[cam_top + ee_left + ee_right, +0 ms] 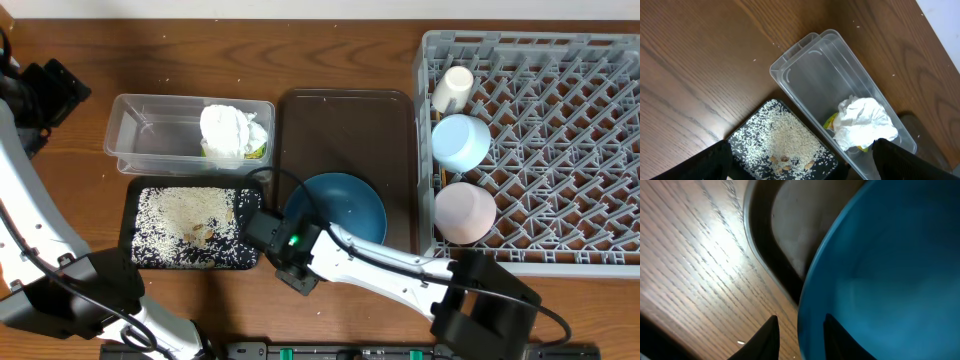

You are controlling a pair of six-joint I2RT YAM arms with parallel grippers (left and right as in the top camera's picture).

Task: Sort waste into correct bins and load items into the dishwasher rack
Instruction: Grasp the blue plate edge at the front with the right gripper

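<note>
Overhead, the dark-blue plate (340, 205) lies over the brown serving tray (345, 130), its rim clamped by the right pincer (800, 332); the left pincer (801, 144) stands wide apart above the table left of the clear tub.

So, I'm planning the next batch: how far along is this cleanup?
Done: cream cup, light-blue dish and pinkish bowl sit in the rack; napkins in the tub, rice in the black tray. In hand: right tool straddles the rim of the blue plate. Remaining: racking it.
</note>
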